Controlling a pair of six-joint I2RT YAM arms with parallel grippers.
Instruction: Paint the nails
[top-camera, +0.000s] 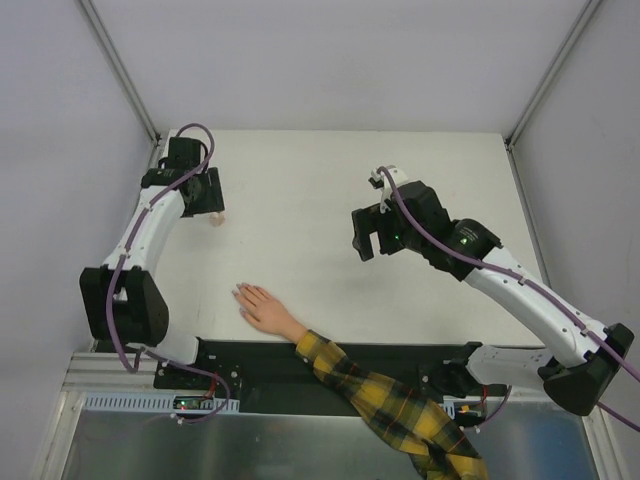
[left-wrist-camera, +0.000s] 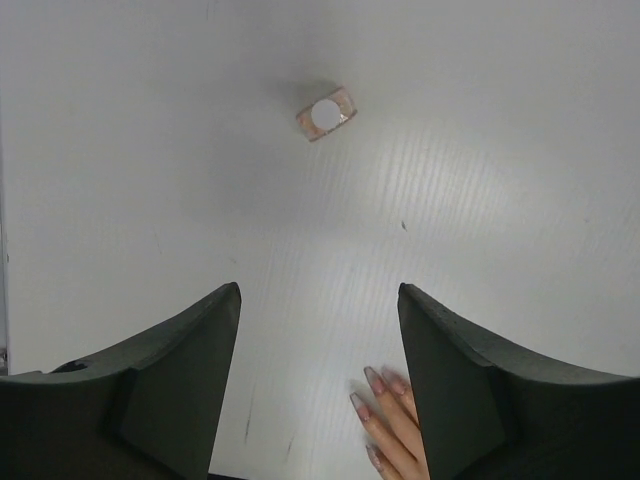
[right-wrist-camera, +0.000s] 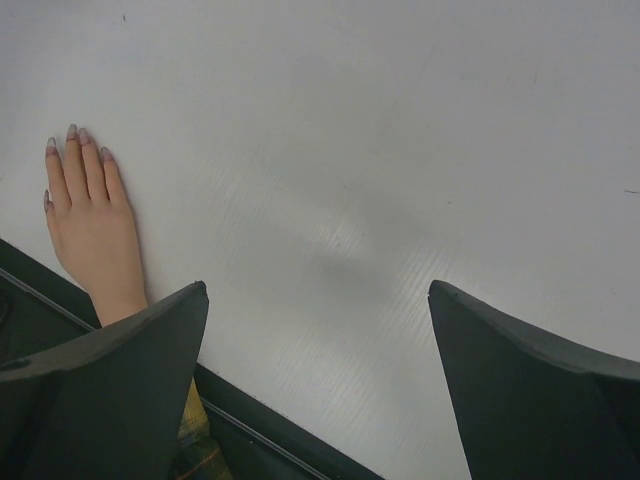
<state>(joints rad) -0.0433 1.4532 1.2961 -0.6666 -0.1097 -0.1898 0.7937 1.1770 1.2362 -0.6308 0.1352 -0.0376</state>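
My left gripper (left-wrist-camera: 320, 300) is spread wide and holds nothing, over the table's (left-wrist-camera: 480, 150) far left part. A small pinkish item (left-wrist-camera: 326, 112) with a round white top sits just ahead of it; I can't read any label. My right gripper (right-wrist-camera: 318, 292) is open even wider and empty, right of centre. The nails (right-wrist-camera: 72, 132) lie flat near the front edge between the arms, on the hand (right-wrist-camera: 95, 230) with its plaid sleeve (top-camera: 390, 400).
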